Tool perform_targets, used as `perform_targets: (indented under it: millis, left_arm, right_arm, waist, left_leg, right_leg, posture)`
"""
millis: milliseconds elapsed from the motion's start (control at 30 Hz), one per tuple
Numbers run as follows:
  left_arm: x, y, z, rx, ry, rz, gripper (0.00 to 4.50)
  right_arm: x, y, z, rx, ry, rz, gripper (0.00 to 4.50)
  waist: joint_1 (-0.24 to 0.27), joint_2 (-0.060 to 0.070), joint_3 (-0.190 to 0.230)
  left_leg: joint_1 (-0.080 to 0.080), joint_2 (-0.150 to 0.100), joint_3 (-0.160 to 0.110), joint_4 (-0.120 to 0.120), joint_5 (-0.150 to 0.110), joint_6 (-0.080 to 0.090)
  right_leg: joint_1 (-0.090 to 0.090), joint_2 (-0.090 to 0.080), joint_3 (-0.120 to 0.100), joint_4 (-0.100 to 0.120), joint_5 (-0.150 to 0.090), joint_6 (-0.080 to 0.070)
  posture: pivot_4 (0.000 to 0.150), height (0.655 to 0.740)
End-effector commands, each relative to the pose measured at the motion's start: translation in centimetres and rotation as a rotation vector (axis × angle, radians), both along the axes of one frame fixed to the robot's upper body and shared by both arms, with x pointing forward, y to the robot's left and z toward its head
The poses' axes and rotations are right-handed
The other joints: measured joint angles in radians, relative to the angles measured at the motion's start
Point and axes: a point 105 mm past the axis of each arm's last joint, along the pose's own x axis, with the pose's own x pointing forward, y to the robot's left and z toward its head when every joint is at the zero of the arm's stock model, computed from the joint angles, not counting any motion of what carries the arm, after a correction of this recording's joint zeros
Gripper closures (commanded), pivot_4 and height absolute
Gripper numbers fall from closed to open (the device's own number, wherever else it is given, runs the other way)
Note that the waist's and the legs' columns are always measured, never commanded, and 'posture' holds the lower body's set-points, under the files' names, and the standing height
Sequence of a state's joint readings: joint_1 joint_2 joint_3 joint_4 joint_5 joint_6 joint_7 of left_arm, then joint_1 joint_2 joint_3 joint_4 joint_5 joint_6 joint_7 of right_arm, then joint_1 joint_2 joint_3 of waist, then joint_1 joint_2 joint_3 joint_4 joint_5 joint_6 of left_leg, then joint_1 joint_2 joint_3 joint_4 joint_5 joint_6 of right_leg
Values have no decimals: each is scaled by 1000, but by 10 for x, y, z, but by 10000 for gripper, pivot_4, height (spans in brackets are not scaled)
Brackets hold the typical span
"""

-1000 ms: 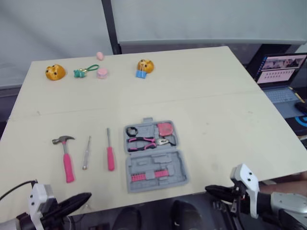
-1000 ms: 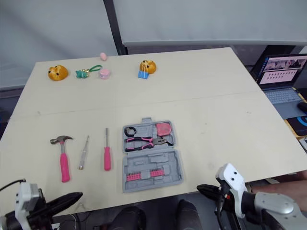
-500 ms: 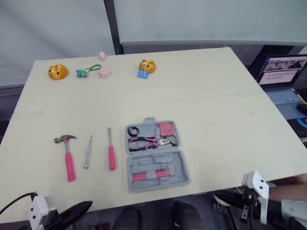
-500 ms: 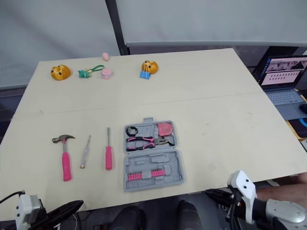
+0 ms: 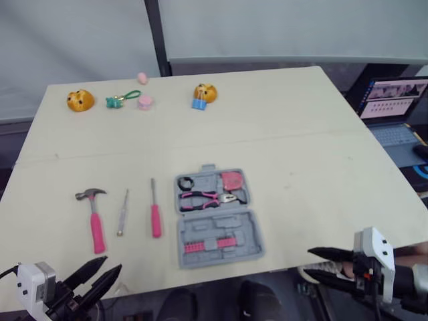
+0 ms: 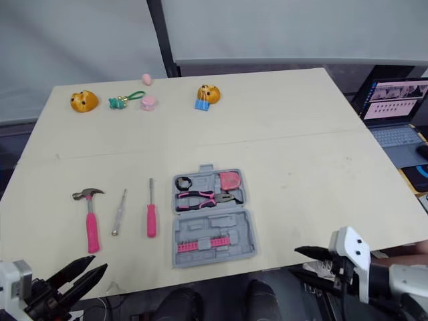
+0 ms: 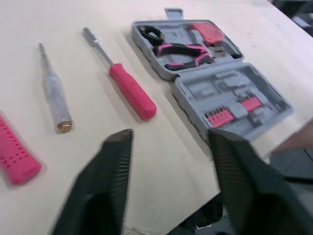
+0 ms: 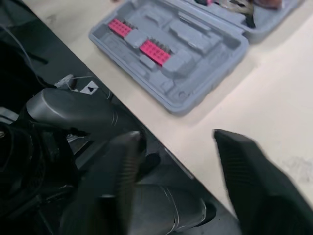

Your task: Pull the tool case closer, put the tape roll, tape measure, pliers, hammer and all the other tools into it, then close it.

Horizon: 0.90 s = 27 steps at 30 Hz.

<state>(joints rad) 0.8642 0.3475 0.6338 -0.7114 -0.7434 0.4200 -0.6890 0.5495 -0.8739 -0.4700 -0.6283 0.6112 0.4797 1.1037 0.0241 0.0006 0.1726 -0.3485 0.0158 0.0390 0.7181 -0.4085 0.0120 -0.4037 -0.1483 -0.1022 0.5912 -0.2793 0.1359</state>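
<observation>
The case [image 5: 217, 217] lies open and flat, its near edge close to the near edge of the tabletop [image 5: 301, 154], with little room left there. To its right is a wide bare stretch; to its left, only a narrow gap before the pink screwdriver [image 5: 154, 210]. Then come the thin driver [image 5: 122, 212] and the hammer [image 5: 93, 217], side by side and well spaced. In the case's far half sit the tape roll [image 5: 184, 182], the pliers [image 5: 204, 198] and the tape measure [image 5: 231, 179]. The far tabletop is bare but for trinkets [image 5: 142, 102] along the far edge. And here is the change: half a second ago both claws looked pinched together, and now both have sprung apart! The left claw [image 5: 107, 267] hovers released over the near-left edge, near of the hammer, pointing far and to the right. The right claw [image 5: 311, 262] has slid further right and hangs released at the near edge, right of the case, pointing left. Neither touches anything.
</observation>
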Motion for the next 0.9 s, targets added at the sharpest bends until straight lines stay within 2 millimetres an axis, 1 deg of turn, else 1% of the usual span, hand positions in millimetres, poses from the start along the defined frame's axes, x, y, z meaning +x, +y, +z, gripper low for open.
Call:
perform_targets:
  millis: [33,133,200,267,300,400,467,500,533,600,667,700,733,833,900]
  left_arm:
    - [5,-5,4,-1,-13,99,221]
    - [8,-2,2,20,4,176,221]
    - [9,-5,-3,27,30,180,221]
    - [12,-8,-5,25,35,179,221]
    - [14,-8,-5,24,36,180,221]
    - [21,-11,-5,59,31,171,221]
    - [25,-12,-3,124,45,148,221]
    - [27,-10,1,180,57,132,221]
    - [32,-7,7,185,47,131,221]
    - [51,0,28,162,-22,171,221]
    - [68,4,41,206,-54,215,221]
    - [74,5,44,219,-50,239,221]
    - [80,5,46,234,-43,259,221]
    - [90,6,48,233,-27,299,221]
    - [96,8,46,222,0,339,221]
  right_arm:
    - [5,5,20,18,-87,39,359]
    - [17,7,33,44,-187,5,359]
    - [26,9,38,38,-250,-24,359]
    - [33,13,41,42,-296,-34,359]
    - [35,14,43,48,-310,-38,359]
    - [39,21,46,58,-321,-35,359]
    - [39,22,46,53,-321,-34,359]
    - [40,23,46,50,-320,-30,359]
    - [41,24,47,48,-320,-27,359]
    - [44,25,51,43,-326,-20,359]
    - [49,27,54,40,-335,-15,359]
    - [51,29,56,37,-341,-12,359]
    - [53,30,57,33,-346,-8,359]
    - [56,32,62,26,-362,-10,359]
    - [57,33,66,20,-372,-13,359]
  waist:
    - [2,0,0]
    - [2,-1,1]
    - [1,-1,1]
    - [1,-1,1]
    - [1,-1,1]
    - [1,-1,1]
    - [2,-1,1]
    - [2,-1,1]
    - [2,-1,1]
    - [2,0,1]
    - [3,0,1]
    - [1,1,0]
    - [0,1,0]
    - [-4,2,0]
    - [-4,2,0]
  left_leg:
    - [0,0,0,0,0,0]
    - [5,0,0,0,0,0]
    - [10,0,0,-1,-1,1]
    - [11,0,1,-1,-1,1]
    - [12,0,1,-1,-1,1]
    - [12,0,1,-1,-1,1]
    - [12,0,1,-1,-1,1]
    - [12,0,1,-1,-1,1]
    - [12,0,1,-1,-1,1]
    - [13,0,1,-1,-1,0]
    - [13,0,0,0,0,-1]
    - [14,0,-1,0,0,-1]
    - [14,0,-1,-1,0,-1]
    - [14,0,0,-3,0,-2]
    - [13,0,0,-4,-1,-2]
  right_leg:
    - [1,0,0,0,0,0]
    - [6,0,0,-1,-1,-2]
    - [10,0,0,-2,-3,-5]
    - [11,0,1,-2,-5,-9]
    - [11,0,1,-1,-7,-13]
    - [11,0,1,-1,-8,-15]
    - [11,0,0,-1,-8,-15]
    - [11,0,0,0,-8,-14]
    - [11,0,0,0,-8,-14]
    - [11,0,1,1,-7,-13]
    - [12,0,1,2,-7,-13]
    - [12,0,1,3,-6,-11]
    - [12,0,1,3,0,-1]
    - [11,0,0,5,0,1]
    - [11,1,0,5,0,1]
  posture:
    - [1500,7400]
    - [1500,7400]
    - [1500,7400]
    - [1500,7400]
    - [1500,7400]
    - [1500,7400]
    - [1500,7400]
    - [1500,7400]
    - [1500,7400]
    - [1500,7400]
    - [1500,7400]
    - [1500,7400]
    - [1500,7400]
    - [1500,7400]
    - [1500,7400]
